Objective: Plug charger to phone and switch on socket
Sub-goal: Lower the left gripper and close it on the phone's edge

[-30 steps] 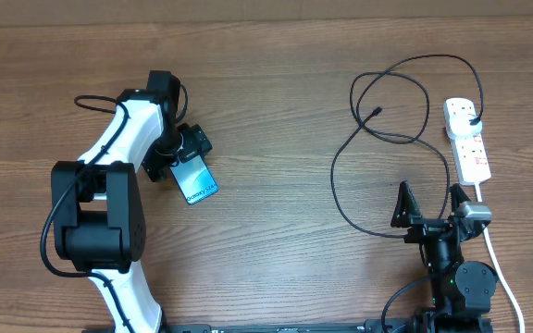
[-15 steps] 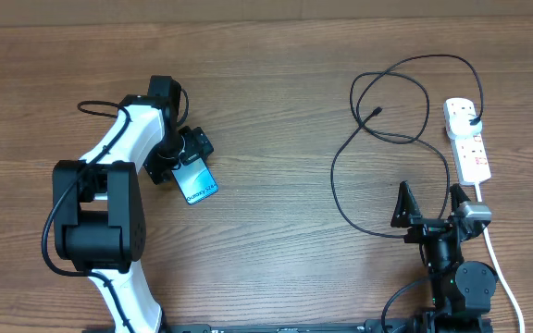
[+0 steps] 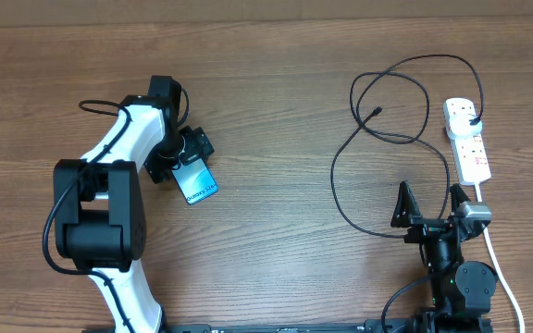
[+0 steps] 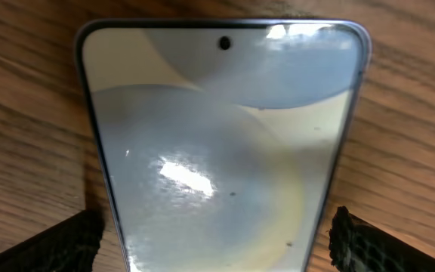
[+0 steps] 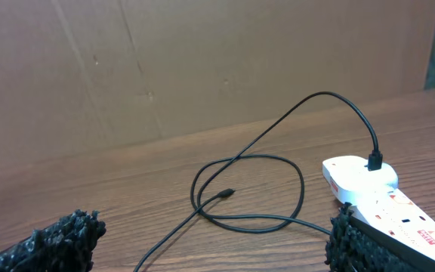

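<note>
Left gripper [image 3: 179,159], left of centre in the overhead view, stands spread to its widest over the far end of the phone [image 3: 199,183] and has hold of nothing. In the left wrist view both pads [image 4: 59,245] sit clear of the phone's dark edges, one on each side. The phone lies flat, screen up, on the table [image 3: 276,268].

Right of centre, the charger [image 3: 333,185] loops loosely, its connector tip [image 3: 378,111] in the upper right, well apart from the phone. Below the loops, at the lower right, the right gripper [image 3: 428,205] hovers fully spread and empty. At the far right the plug [image 3: 471,117] sits in the socket [image 3: 468,146].

Risks as I judge them: a lopsided close could skid or twist the flat phone instead of seating it. Dragging the tip leftward could catch a crossed loop and tug the plug or shift the socket. The small tip may also slip or turn in the pads.
</note>
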Motion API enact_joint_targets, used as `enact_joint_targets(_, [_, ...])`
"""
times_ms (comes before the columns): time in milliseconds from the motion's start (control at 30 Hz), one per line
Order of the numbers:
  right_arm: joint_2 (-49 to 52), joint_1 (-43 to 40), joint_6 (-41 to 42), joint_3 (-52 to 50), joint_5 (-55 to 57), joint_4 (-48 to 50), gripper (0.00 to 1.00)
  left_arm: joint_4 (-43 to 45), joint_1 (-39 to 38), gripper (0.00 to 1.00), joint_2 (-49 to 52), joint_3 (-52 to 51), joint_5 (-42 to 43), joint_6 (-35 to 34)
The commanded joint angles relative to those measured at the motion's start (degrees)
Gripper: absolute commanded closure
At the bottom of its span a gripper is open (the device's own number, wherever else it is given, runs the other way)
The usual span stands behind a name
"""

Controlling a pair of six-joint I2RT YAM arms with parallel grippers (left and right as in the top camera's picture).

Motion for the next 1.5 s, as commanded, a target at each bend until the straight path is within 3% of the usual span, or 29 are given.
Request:
enact_joint_targets(0, [-0.57,0.31,-0.24,-0.61,-0.09,0.17,0.00,0.07,-1.20,0.00,4.63,-0.68,1.07,1.20])
enact_joint_targets(400, [-0.57,0.31,-0.24,-0.61,-0.09,0.17,0.00,-3.48,-2.82,0.00,8.76,-0.68,3.78,0.20])
enact_joint_targets(600, [-0.57,0.31,-0.24,-0.61,-0.09,0.17,0.00,-3.50,-2.80,0.00,8.76,-0.68,9.16,-1.38])
enact_joint_targets(967, [-0.57,0.31,-0.24,-0.61,-0.09,0.17,0.00,-2.89,-2.80,0.06,8.76,-0.68,5.84,-2.38])
enact_joint_targets(1467, [-0.57,0.31,-0.24,-0.61,-0.09,0.17,0.00,-2.89,-2.82,0.27,8.76,-0.63,3.56,-2.05])
